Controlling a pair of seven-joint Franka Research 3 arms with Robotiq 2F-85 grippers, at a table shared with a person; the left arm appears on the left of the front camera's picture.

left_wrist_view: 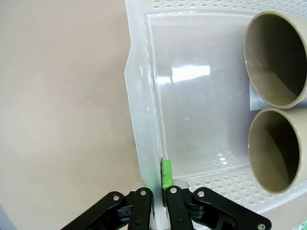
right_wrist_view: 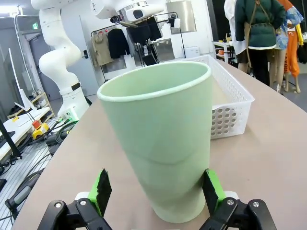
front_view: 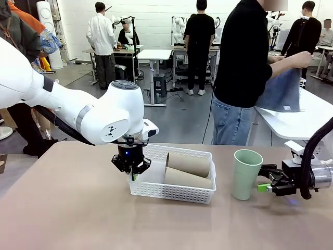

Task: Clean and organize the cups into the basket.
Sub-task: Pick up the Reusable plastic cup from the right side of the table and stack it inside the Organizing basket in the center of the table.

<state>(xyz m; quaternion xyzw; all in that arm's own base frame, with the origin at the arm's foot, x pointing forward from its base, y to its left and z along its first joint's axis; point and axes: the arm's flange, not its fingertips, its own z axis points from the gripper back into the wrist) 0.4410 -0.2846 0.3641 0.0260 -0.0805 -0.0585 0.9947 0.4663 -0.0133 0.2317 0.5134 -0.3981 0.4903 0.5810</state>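
The mint green cup [front_view: 246, 174] stands upright, right of the basket [front_view: 171, 194], just ahead of the open right gripper [front_view: 266, 183]; the left gripper [front_view: 131, 165] clamps the basket's wall.

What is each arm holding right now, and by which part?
The left gripper pinches the basket by its end wall's rim. The right gripper holds nothing: its jaws stand open just short of the green cup.

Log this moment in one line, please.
left pincer: shut on basket wall | right pincer: open, nearing upright mint cup | two tan cups: in basket
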